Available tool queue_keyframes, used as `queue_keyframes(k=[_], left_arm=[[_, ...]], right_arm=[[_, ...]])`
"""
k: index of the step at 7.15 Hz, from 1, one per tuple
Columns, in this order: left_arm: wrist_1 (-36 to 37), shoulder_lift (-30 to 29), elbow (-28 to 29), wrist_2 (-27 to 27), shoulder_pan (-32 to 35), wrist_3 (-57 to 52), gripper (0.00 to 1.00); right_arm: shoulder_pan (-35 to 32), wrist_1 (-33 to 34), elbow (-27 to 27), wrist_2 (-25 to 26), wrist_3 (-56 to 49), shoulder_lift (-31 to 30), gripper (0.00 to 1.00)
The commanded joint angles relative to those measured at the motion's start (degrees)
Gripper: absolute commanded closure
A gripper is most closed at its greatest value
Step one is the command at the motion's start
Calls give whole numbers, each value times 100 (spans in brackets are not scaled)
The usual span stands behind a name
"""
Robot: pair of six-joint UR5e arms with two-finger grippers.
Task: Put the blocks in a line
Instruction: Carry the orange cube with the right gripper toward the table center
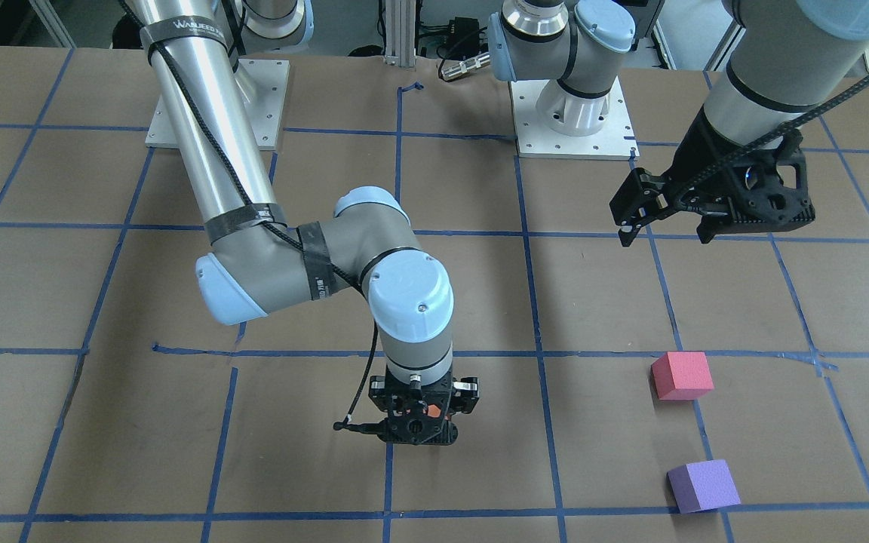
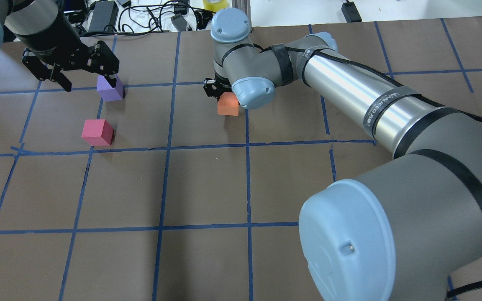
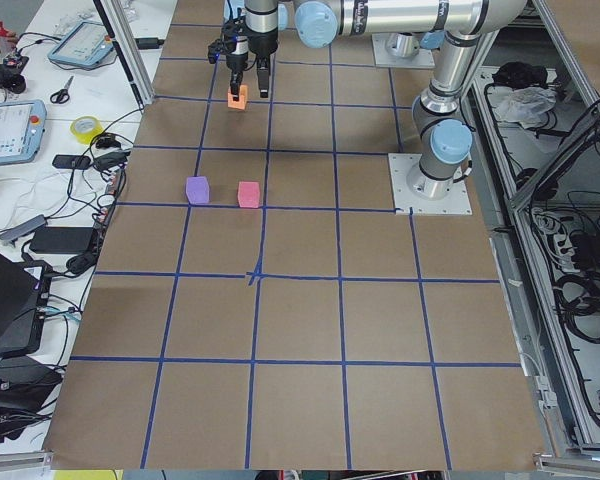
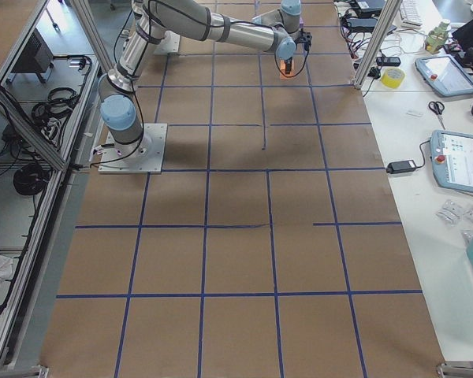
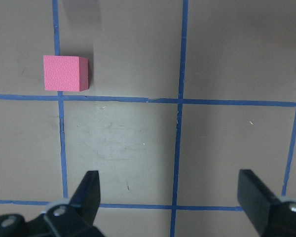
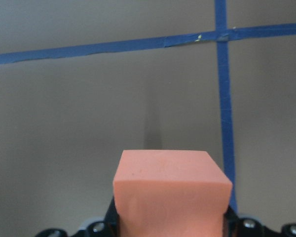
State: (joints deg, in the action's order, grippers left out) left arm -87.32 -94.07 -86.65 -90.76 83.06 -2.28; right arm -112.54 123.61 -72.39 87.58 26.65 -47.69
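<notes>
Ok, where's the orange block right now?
Overhead view: the orange block is near centre, gripped by the right end effector, well right of the purple block and pinkish-red block.

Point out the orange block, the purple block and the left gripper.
orange block [image 2: 227,108]: overhead exterior view, on its side facing the camera.
purple block [image 1: 701,479]: exterior front-facing view, on its top face.
left gripper [image 5: 168,177]: left wrist-mounted view, midway between its open fingertips.

Open gap between pink block [image 2: 97,132] and purple block [image 2: 110,88], orange block [image 2: 228,105] well apart — right gripper [image 1: 423,422] around it.
</notes>
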Motion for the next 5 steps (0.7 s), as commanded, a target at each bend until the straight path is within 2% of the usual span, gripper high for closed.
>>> queue_keyframes(k=[1,2,3,5], left_arm=[[-13,3,-28,23,-272,-9,0],[-13,3,-63,-21,-299,-27,0],[-22,3,-54,-30,-316,-210,0],[-13,-6,-37,-21,-317,-220,0]], right_arm=[[-215,49,172,-4,218,224,54],[-207,49,173,5,236,233,41],[-207,40,164,23,236,233,3],[-207,40,164,49,262,233,0]])
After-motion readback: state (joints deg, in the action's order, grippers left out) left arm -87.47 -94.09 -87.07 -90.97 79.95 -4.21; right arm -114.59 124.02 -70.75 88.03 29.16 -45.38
